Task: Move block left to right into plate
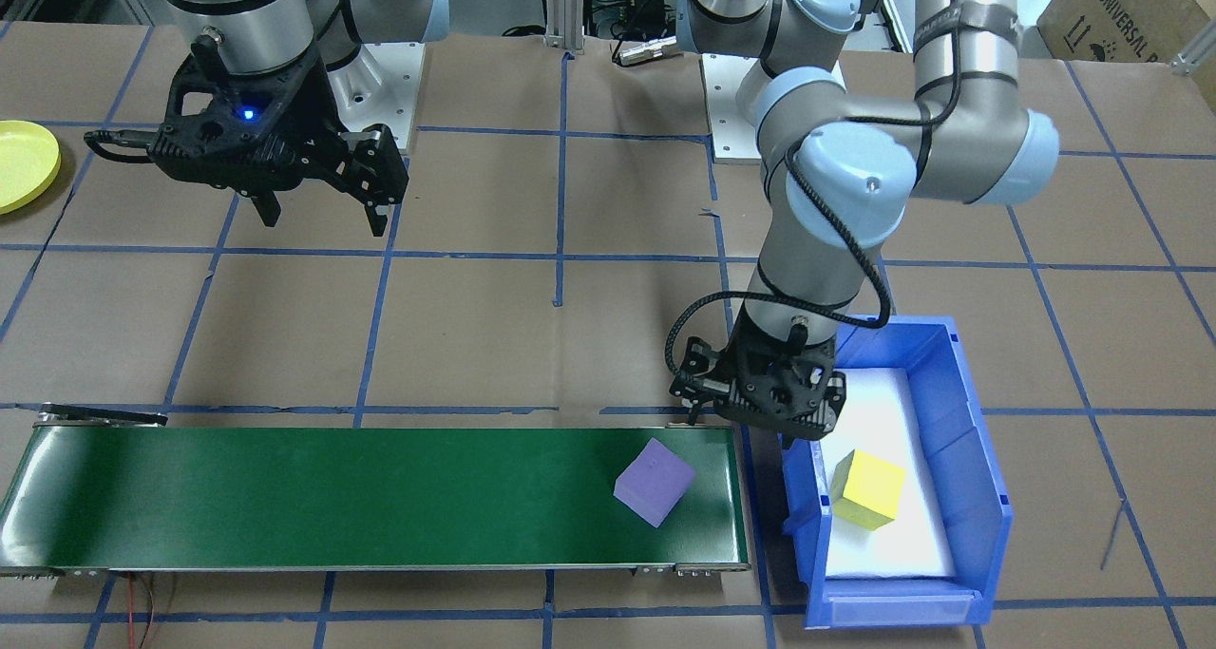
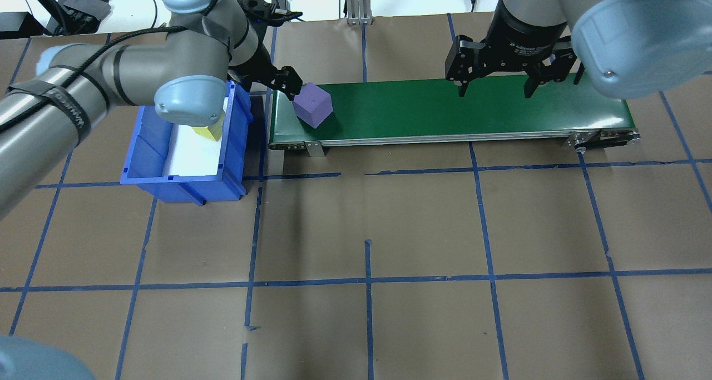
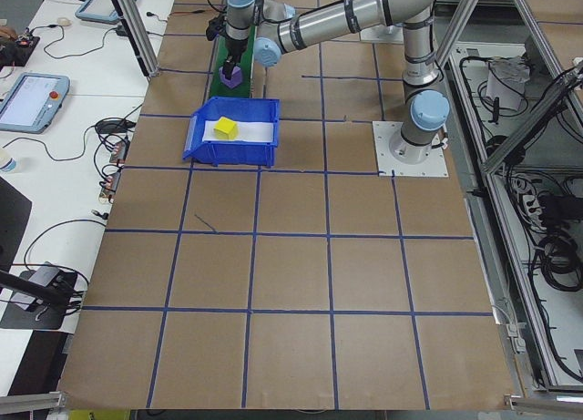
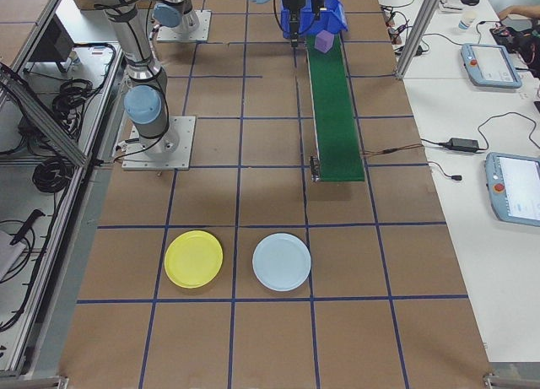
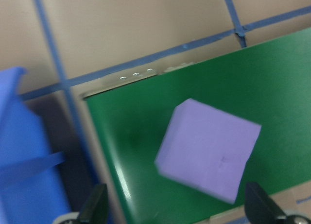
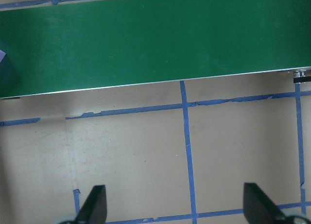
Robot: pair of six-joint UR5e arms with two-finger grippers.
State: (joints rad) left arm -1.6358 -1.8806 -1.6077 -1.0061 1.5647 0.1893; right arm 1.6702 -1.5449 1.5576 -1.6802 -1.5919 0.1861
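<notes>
Purple block (image 1: 655, 483) sits on green belt (image 1: 332, 497), lower right of frame. Left tool (image 5: 176, 210) released above it. Right tool (image 1: 323, 214) released, upper left.

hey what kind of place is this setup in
Probably a robotics lab or test cell. Two robot arms are bolted to a paper-covered table gridded with blue tape, a small green conveyor belt runs across it, and teach pendants and cables lie on side benches.

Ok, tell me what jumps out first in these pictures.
A purple cube sits on the green conveyor belt at its end next to the blue bin, with the left pincer open above it. A yellow cube lies in that bin on white padding.
</notes>
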